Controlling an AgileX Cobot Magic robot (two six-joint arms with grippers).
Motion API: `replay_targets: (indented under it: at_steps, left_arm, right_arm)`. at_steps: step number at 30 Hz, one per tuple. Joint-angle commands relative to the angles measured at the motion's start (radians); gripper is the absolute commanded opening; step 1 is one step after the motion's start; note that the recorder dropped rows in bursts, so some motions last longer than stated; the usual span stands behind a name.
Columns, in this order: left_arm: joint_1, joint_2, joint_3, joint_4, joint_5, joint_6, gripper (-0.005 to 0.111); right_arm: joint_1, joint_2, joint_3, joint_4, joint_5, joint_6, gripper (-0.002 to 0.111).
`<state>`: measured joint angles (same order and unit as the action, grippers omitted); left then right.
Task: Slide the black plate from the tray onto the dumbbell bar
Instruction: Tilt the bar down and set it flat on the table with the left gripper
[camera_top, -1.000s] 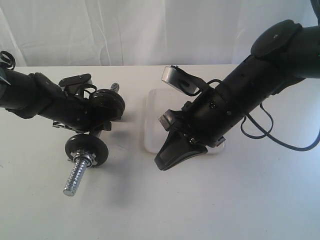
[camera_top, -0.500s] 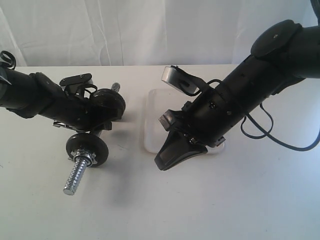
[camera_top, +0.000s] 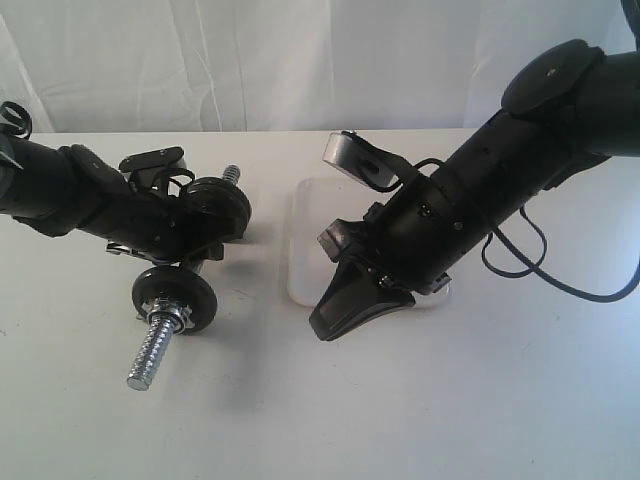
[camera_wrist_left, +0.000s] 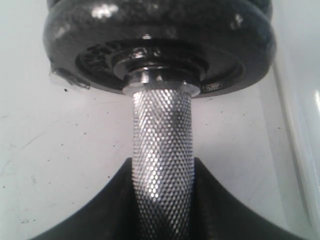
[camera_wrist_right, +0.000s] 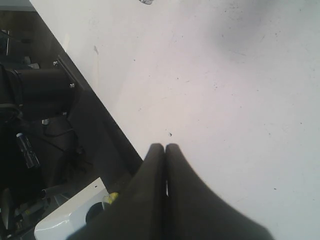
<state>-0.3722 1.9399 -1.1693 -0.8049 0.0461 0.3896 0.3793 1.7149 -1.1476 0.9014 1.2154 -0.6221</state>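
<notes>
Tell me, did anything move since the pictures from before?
Nothing visibly moved. The left claw still grips the dumbbell bar at its knurled middle, and the right claw stays shut near the tray.

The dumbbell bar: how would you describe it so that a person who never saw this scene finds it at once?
On the left of the white table, the left gripper clamps a short rod: the dumbbell bar. Two black plates sit on it. Its chrome, coarsely threaded end, sticking out past the nearer plate, sets it apart from the black arms.
</notes>
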Motion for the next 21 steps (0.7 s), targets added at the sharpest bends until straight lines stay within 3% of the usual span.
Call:
replay_targets:
  at_steps: [1, 9, 21]
  left_arm:
    - [0.001, -0.066, -0.031, -0.038, -0.046, 0.008, 0.008]
    - [0.001, -0.066, -0.031, -0.038, -0.046, 0.008, 0.044]
    - [0.001, -0.066, -0.031, -0.038, -0.033, 0.008, 0.049]
  right_arm:
    - [-0.002, -0.011, -0.002, 0.005, 0.006, -0.002, 0.0]
    - [-0.002, -0.011, -0.002, 0.005, 0.006, -0.002, 0.0]
    - [-0.002, -0.011, -0.002, 0.005, 0.006, -0.002, 0.0]
